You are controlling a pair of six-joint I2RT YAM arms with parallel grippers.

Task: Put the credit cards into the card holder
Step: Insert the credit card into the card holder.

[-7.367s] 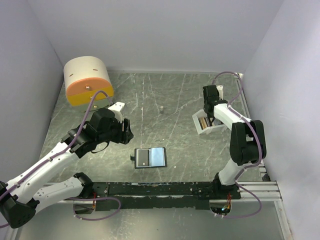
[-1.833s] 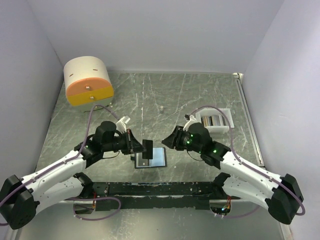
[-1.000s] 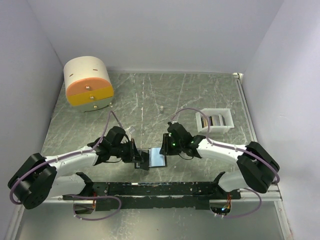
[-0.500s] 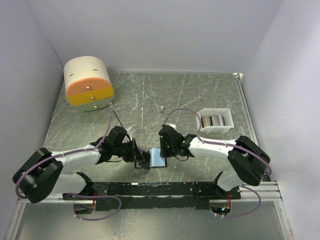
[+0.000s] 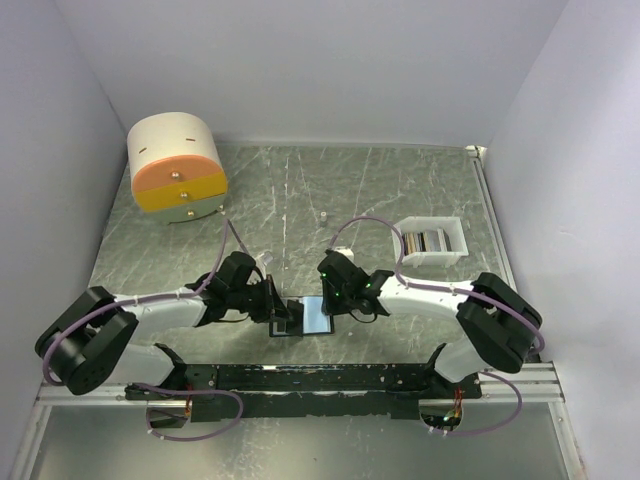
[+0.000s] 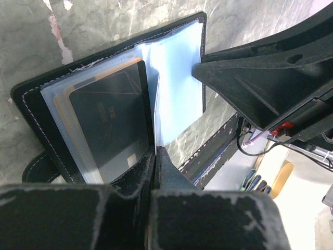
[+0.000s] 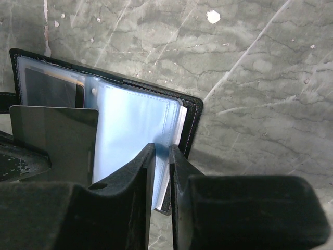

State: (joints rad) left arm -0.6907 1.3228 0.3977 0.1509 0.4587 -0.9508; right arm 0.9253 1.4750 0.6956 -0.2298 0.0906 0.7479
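The card holder lies open on the table near the front edge, black with bluish clear sleeves. My left gripper is shut on a dark credit card, which stands over the holder's left half. In the right wrist view that card rises upright in front of the left pocket. My right gripper is at the holder's right half. Its jaws stand closed to a narrow gap, with the outer edge of a sleeve leaf between them. More credit cards stand in the white tray.
A round cream-and-orange drawer box sits at the back left. A small white peg stands mid-table behind the holder. The black mounting rail runs along the front edge just below the holder.
Both arms have come in onto the holder. The right jaws have narrowed onto the sleeve edge over the last second. The left gripper has closed on the dark card.
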